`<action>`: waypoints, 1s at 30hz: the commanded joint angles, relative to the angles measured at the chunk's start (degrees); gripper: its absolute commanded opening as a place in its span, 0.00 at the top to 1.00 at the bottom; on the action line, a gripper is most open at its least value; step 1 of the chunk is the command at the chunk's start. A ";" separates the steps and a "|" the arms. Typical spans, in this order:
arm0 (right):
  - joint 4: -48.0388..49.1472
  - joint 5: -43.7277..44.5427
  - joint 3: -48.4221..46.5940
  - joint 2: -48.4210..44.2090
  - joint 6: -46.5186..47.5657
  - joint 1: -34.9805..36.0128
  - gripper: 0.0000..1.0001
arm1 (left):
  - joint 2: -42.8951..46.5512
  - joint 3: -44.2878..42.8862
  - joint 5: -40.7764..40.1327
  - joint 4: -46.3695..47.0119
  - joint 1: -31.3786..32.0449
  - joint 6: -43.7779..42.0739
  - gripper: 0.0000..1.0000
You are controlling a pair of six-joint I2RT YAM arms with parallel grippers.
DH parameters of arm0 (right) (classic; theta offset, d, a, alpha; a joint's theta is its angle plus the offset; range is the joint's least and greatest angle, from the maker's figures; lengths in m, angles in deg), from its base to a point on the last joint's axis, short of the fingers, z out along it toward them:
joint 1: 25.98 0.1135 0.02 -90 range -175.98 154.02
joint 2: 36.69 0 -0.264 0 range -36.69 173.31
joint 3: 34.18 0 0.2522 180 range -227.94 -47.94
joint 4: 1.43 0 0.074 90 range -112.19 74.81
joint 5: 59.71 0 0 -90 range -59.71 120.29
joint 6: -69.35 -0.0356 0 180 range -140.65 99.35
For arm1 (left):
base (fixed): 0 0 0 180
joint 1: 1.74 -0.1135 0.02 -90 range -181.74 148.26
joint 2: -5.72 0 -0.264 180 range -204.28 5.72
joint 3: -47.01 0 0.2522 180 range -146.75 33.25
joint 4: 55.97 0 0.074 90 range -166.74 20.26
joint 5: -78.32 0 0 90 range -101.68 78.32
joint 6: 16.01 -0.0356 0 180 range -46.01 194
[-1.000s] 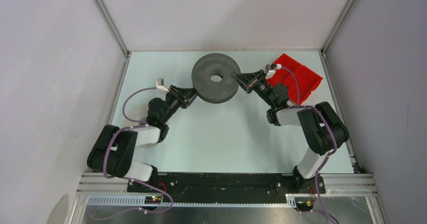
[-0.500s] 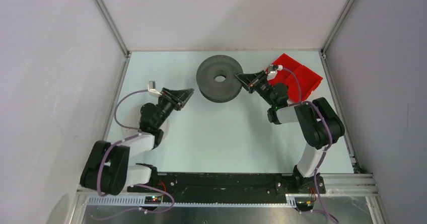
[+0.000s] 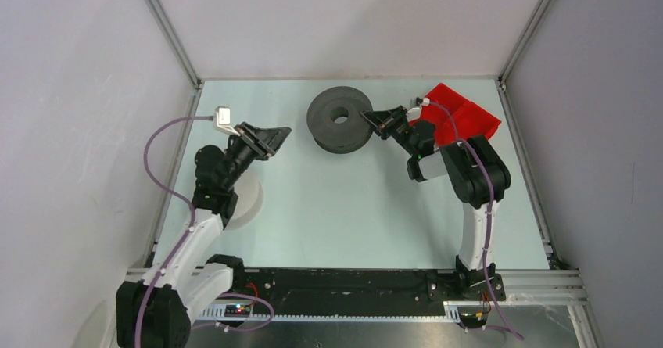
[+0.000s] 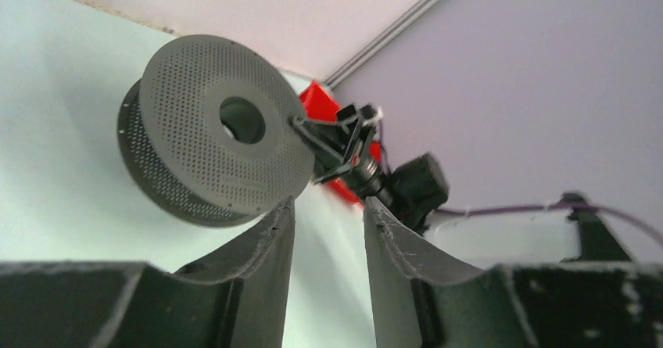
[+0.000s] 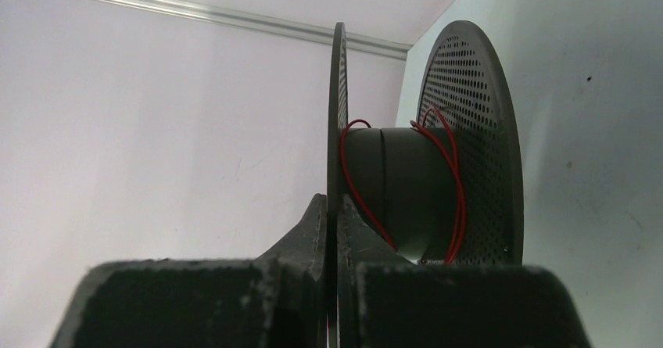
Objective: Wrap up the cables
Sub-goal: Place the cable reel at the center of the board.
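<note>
Grey perforated spool (image 3: 338, 119), flange (image 5: 337, 82) pinched by right hand (image 3: 369, 117) (thin red strand (image 5: 461, 195)).

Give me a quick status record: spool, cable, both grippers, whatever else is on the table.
spool: dark grey spool, tilted
cable: thin red strand looped loosely round its hub
right gripper: shut on one flange
left gripper: open, empty, apart from the spool
other: red bin behind right gripper; white disc, left side
</note>
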 commanded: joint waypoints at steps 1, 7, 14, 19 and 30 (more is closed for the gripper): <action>2.44 1.26 -6.76 3.31 0.25 -0.03 1.00 | 3.16 -7.06 4.50 -18.74 -0.50 -15.71 0.58; -1.40 2.72 -11.26 7.70 1.69 -0.15 0.99 | 6.65 -13.36 -2.86 -40.21 -0.47 -33.67 0.56; -5.26 4.63 -14.08 10.37 3.78 -0.27 0.82 | 11.36 -10.96 -9.41 -41.25 -0.83 -36.35 0.51; -8.78 5.21 -14.02 10.07 4.32 -0.73 0.67 | 13.05 -10.51 -9.37 -41.44 -0.77 -36.65 0.50; -37.68 9.43 -12.84 -3.00 14.13 -2.41 0.54 | 14.86 -10.64 -14.54 -42.97 -0.69 -36.21 0.48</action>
